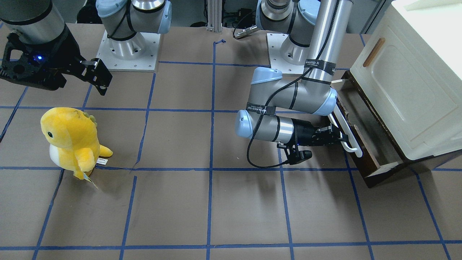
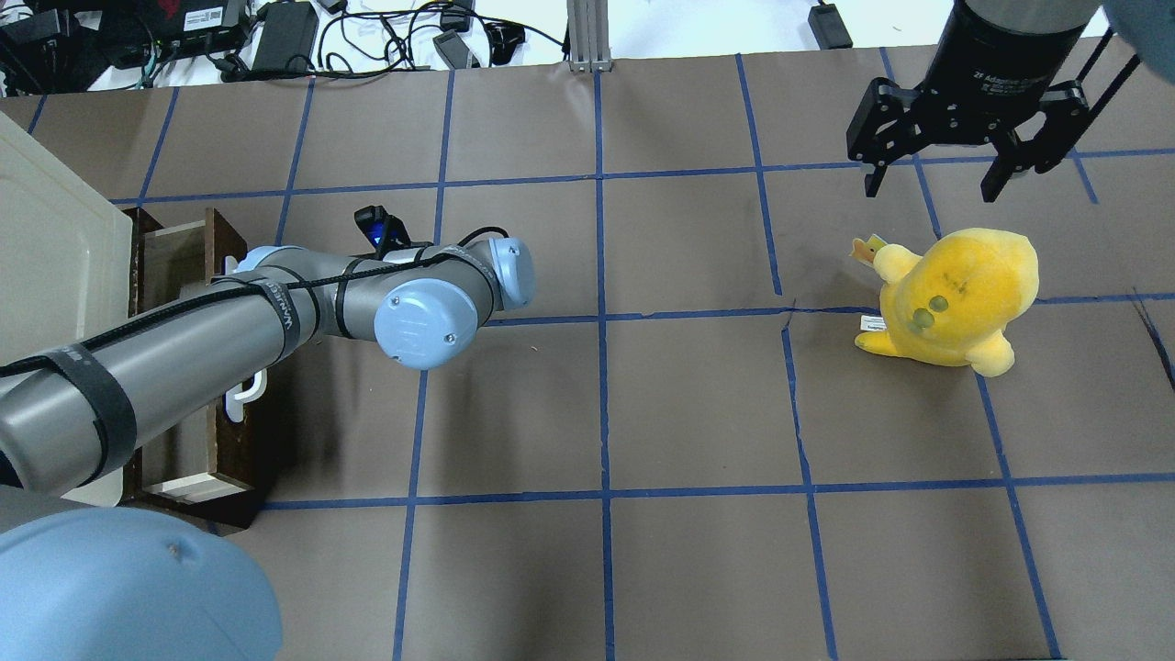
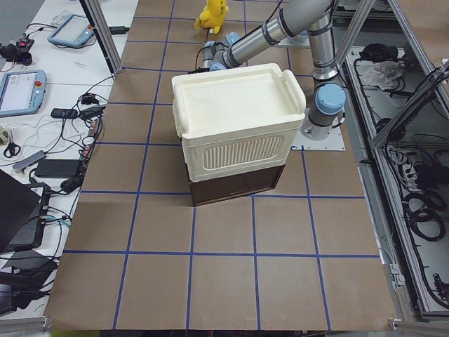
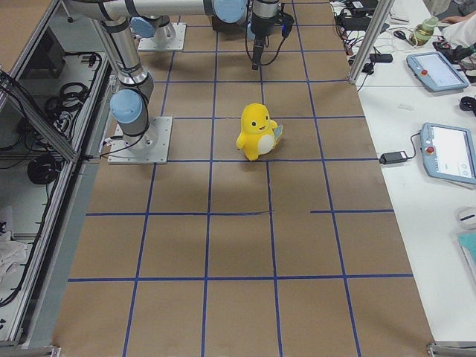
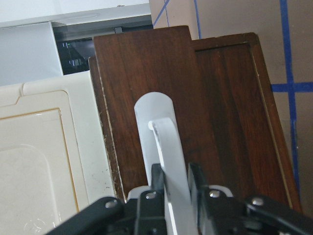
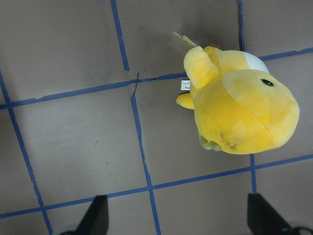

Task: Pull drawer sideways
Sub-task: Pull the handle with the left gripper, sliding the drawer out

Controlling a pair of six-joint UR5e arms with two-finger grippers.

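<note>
The drawer [image 1: 371,139] has a dark brown front [image 5: 142,83] and stands partly pulled out from under the cream-white cabinet [image 1: 408,83]. Its long white bar handle [image 1: 347,128] runs along the front. My left gripper [image 1: 341,139] is shut on the handle near its lower end. In the left wrist view the black fingers [image 5: 198,178] clamp the white bar [image 5: 164,147] from both sides. In the overhead view my left arm hides that gripper, and the drawer [image 2: 179,431] shows beneath the arm. My right gripper [image 2: 936,179] is open and empty, high above the table.
A yellow plush toy [image 1: 72,141] stands on the brown paper with its blue tape grid, just below the right gripper [image 6: 181,223]. The cabinet [image 2: 46,257] sits at the table's end on my left. Both arm bases are bolted at the table's robot side.
</note>
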